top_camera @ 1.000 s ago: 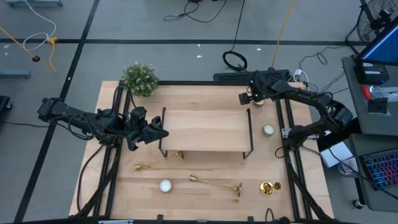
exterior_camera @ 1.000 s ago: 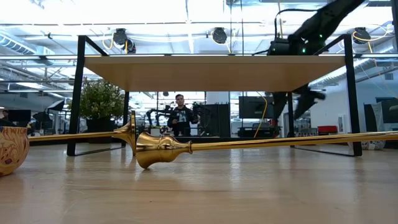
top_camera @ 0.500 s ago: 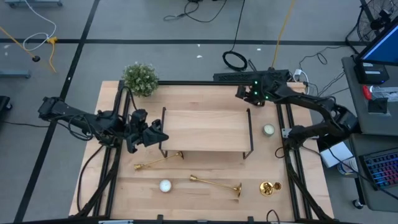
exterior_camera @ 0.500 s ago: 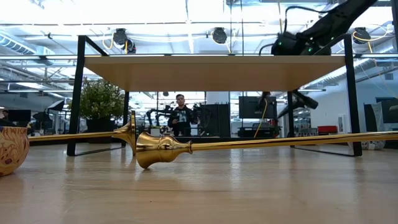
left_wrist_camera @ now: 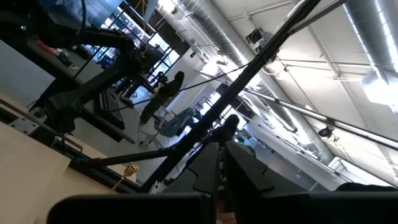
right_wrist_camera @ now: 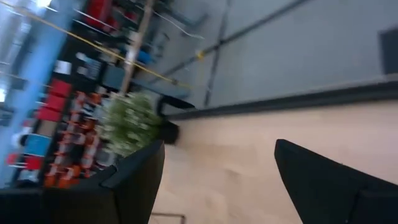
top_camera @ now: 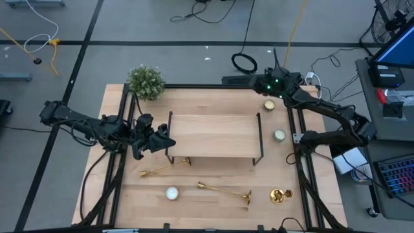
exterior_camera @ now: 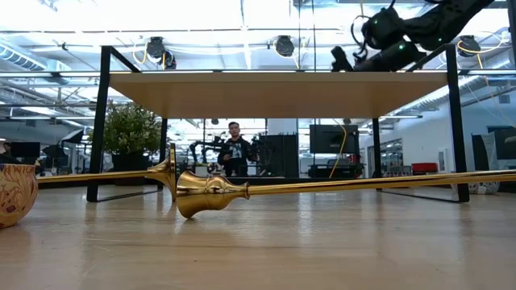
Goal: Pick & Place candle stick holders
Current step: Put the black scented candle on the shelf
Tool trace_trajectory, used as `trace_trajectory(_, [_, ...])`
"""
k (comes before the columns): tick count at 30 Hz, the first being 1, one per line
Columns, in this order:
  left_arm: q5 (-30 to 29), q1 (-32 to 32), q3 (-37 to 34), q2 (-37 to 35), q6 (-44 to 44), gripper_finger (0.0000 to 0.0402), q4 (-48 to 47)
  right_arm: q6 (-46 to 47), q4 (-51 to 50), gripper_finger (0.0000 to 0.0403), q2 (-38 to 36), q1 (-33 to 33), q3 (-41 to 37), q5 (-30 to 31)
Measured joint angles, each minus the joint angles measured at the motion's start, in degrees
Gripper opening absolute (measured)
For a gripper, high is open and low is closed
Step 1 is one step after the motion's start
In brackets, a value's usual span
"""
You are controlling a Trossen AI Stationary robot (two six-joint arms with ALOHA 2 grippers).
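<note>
Two gold candle stick holders lie flat on the table (top_camera: 213,210) in front of the wooden shelf (top_camera: 213,136): one candle stick holder (top_camera: 165,168) sits just off the shelf's front left leg, the other candle stick holder (top_camera: 225,191) lies nearer the table's front edge, right of a white tealight (top_camera: 171,193). A third, ornate gold piece (top_camera: 279,195) rests near the front right corner. The left gripper (top_camera: 165,138) hovers at the shelf's left end with its fingers together, holding nothing. The right gripper (top_camera: 264,85) is raised above the table's back edge, fingers (right_wrist_camera: 323,180) spread wide and empty, close to a yellowish tealight (top_camera: 269,105); another tealight (top_camera: 279,135) lies right of the shelf. A potted plant (top_camera: 145,81) stands at the back left corner.
</note>
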Motion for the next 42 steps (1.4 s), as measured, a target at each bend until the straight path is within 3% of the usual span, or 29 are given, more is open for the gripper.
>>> trace_trajectory(4, [0.00, 0.00, 0.00, 0.00, -0.24, 0.0031, 0.00, -1.23, 9.10, 0.0304, 0.00, -0.01, 0.00, -6.26])
trace_trajectory(10, [0.02, -0.67, 0.00, 0.00, -0.37, 0.0031, 0.00, -0.17, 16.63, 0.0304, 0.00, -0.04, 0.00, -10.75])
trace_trajectory(13, [0.02, -0.95, 0.00, 0.00, 0.03, 0.0031, -0.02, 0.20, 16.79, 0.0304, 0.00, 0.02, 0.00, -15.03])
trace_trajectory(15, [0.02, -1.05, 0.00, 0.00, 0.44, 0.0031, -0.01, 0.12, 14.22, 0.0304, -0.07, 0.05, 0.00, -14.75])
trace_trajectory(19, [0.02, -1.05, 0.00, 0.00, 0.48, 0.0031, -0.04, -3.03, 3.86, 0.0304, -1.20, -0.70, 0.23, -10.52])
trace_trajectory(24, [0.02, -1.05, 0.00, 0.00, 0.46, 0.0031, -0.07, -12.41, -23.28, 0.0304, -1.57, -0.83, 5.10, -3.52])
trace_trajectory(32, [0.02, -1.02, 0.00, -0.01, 1.41, 0.0030, -0.57, -22.65, -59.94, 0.0304, -1.56, -0.72, 18.55, 14.98])
trace_trajectory(35, [0.02, -1.01, 0.00, 0.00, 1.82, 0.0030, -0.63, -22.93, -66.93, 0.0304, -0.72, -1.17, 21.44, 19.39])
trace_trajectory(42, [0.00, -0.94, 0.00, 0.00, 1.97, 0.0030, -1.46, -24.71, -74.49, 0.0305, 4.74, -2.72, 20.34, 19.34])
